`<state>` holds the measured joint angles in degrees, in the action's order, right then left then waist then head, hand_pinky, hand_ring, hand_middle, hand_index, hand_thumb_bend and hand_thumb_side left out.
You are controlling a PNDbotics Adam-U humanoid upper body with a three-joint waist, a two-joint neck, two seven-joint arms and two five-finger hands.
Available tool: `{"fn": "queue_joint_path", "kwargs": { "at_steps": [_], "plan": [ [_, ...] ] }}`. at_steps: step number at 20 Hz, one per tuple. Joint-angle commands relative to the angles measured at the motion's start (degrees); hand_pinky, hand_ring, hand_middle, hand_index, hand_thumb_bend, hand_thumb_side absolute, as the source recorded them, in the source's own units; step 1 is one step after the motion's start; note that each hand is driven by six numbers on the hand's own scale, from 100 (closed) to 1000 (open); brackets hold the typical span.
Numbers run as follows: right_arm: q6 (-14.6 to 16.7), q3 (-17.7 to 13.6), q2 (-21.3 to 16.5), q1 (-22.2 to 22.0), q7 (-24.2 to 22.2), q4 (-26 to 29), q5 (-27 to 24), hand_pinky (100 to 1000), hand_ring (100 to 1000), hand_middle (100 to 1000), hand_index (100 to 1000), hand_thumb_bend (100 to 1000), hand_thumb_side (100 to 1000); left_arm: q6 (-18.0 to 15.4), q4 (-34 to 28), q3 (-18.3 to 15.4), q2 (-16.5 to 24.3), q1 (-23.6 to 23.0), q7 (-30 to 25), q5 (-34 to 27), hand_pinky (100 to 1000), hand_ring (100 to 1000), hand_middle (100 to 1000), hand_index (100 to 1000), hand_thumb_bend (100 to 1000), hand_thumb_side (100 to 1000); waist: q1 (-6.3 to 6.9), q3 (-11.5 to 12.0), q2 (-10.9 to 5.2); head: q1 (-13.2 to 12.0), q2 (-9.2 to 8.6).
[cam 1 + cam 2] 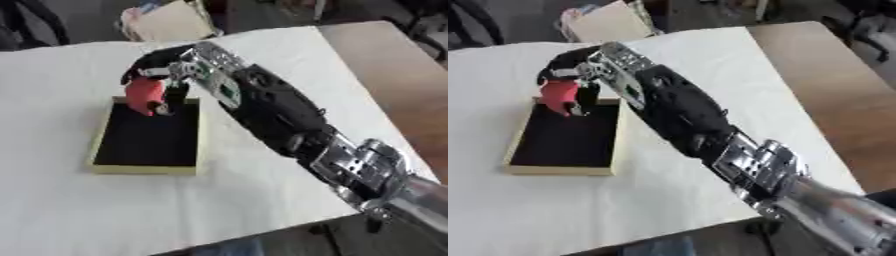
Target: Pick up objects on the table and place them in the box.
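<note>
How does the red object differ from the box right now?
The red object is small, blocky and red; the box is wide, flat and shallow, with pale yellow walls and a black inside. The red object is held up in the right hand, fingers curled round it, above the box's far end; the box rests on the white table. The box looks empty.
</note>
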<state>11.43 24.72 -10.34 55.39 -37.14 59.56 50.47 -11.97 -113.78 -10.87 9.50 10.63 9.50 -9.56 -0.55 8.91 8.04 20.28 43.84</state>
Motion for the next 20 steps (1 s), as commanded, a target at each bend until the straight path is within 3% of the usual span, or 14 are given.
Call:
{"fn": "queue_joint_path", "kwargs": {
  "at_steps": [1,4,8,14,20],
  "plan": [
    [0.81,0.21,0.4,0.41,0.79,0.72,0.16,826,868,821,981,127,100,0.02,-0.81,-0.31,0.57,0.4,-0.04,0.02,814,580,609,809,238,460,0.35,-0.05,-0.62,-0.07,0.28],
    [1.05,-0.2,0.36,0.08,3.25,1.18,2.19,842,886,937,1000,359,257,0.02,-0.81,-0.31,0.56,0.43,-0.04,0.03,814,580,609,809,238,460,0.35,-0.04,-0.59,-0.16,0.28],
    [0.92,-1.69,-0.23,-0.32,6.87,1.55,3.97,835,897,1000,1000,535,317,0.0,-0.81,-0.4,0.57,0.41,0.04,0.08,814,580,609,809,238,460,0.26,-0.16,-0.61,-0.43,0.28],
    [-1.7,-5.61,-3.35,0.06,13.49,6.01,1.13,766,879,960,1000,540,361,0.03,-0.81,-0.52,0.7,0.24,0.14,0.22,814,580,610,809,238,460,0.15,-0.91,-0.97,-0.97,0.28],
    [-7.41,-13.32,-10.14,0.45,20.57,10.78,-5.71,624,836,859,994,529,428,0.05,-0.81,-0.81,0.99,-0.2,0.48,0.51,813,579,610,809,238,459,0.1,-1.96,-1.43,-1.88,0.28]
  ]
}}
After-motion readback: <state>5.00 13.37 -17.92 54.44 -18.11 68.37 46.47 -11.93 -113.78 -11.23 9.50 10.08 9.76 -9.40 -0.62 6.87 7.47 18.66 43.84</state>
